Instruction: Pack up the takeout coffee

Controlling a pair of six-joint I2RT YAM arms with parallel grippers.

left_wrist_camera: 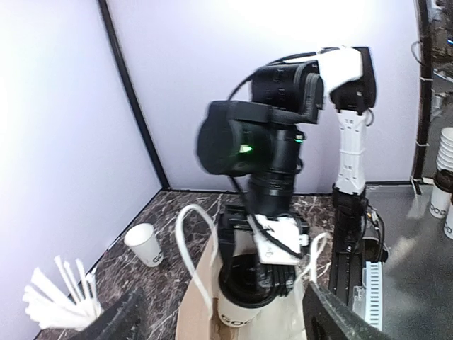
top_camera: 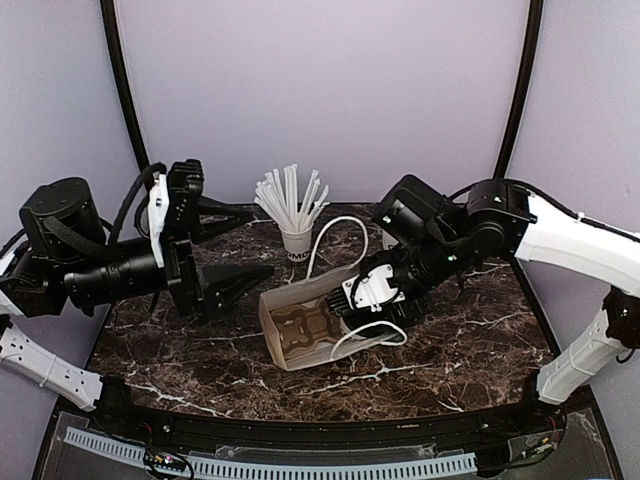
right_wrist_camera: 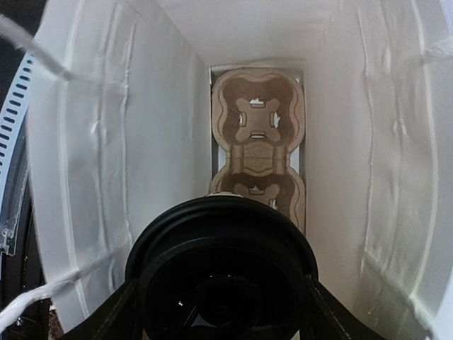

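So the right hand (right_wrist_camera: 223, 315) is clamped on the takeout coffee (left_wrist_camera: 244, 294), one finger on each side just under the black lid. The cup hangs upright in the mouth of the brown paper bag (top_camera: 285, 345), not seated yet. Looking down from the right wrist view, the brown cup carrier (right_wrist_camera: 258, 142) sits at the bottom of the bag. Its far pocket is open, and the near one is mostly hidden under the lid, so I'd guess the near one is the target.

My take on doing this bit well: go straight down, slowly, and keep the cup vertical so the lid doesn't pop or slosh. The bag is narrow, with not much room either side of the fingers, so stay centred or the walls fold in. Don't open up until the cup base is really sitting in the pocket. Watch the rope handle (top_camera: 335, 240) too, since a loop could snag on the way back out.

The left hand (top_camera: 255, 283) has its fingers apart, holding nothing, just beside the bag's left edge. It's a paper bag on a slick marble surface (top_camera: 470, 330), so I'd steady that edge if it starts to slide.
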